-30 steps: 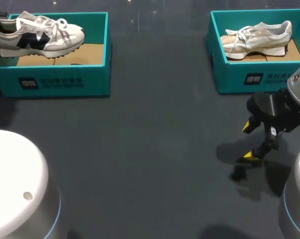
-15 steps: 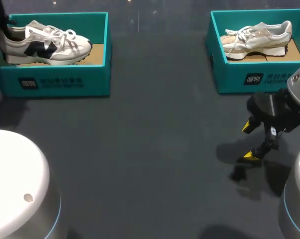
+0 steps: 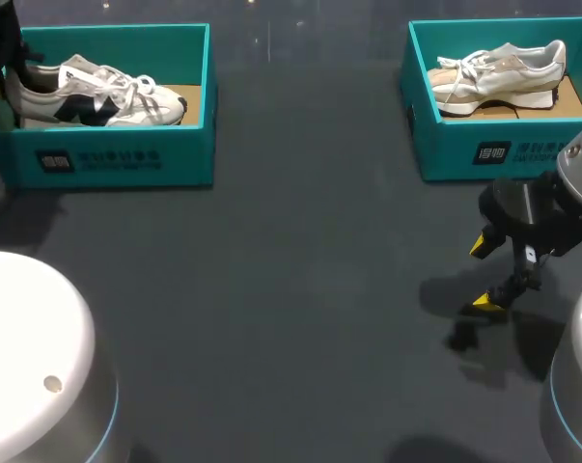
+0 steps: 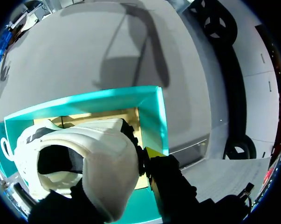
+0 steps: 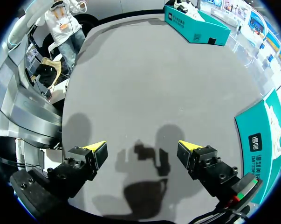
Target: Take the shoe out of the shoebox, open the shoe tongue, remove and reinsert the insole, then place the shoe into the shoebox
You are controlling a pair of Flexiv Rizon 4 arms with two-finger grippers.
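A white sneaker with dark side marks point(image 3: 97, 92) lies low inside the left teal shoebox point(image 3: 117, 159), toe toward the box's right wall. My left gripper point(image 3: 1, 58) comes in at the box's left end and is shut on the sneaker's heel. In the left wrist view the sneaker's heel point(image 4: 89, 163) fills the space at my left gripper point(image 4: 117, 170), above the cardboard floor of the shoebox point(image 4: 155, 116). My right gripper point(image 3: 485, 275) hangs open over bare table in front of the right box; in its own view the right gripper point(image 5: 142, 149) has nothing between its fingers.
A second teal shoebox point(image 3: 503, 154) at the back right holds a beige sneaker point(image 3: 498, 72). That box's side point(image 5: 266, 135) stands beside my right gripper. The white arm bases point(image 3: 30, 357) fill the front corners.
The left gripper has lowered the sneaker into the left box and carried it a little rightward, so it sits deeper between the walls. The right arm has not moved.
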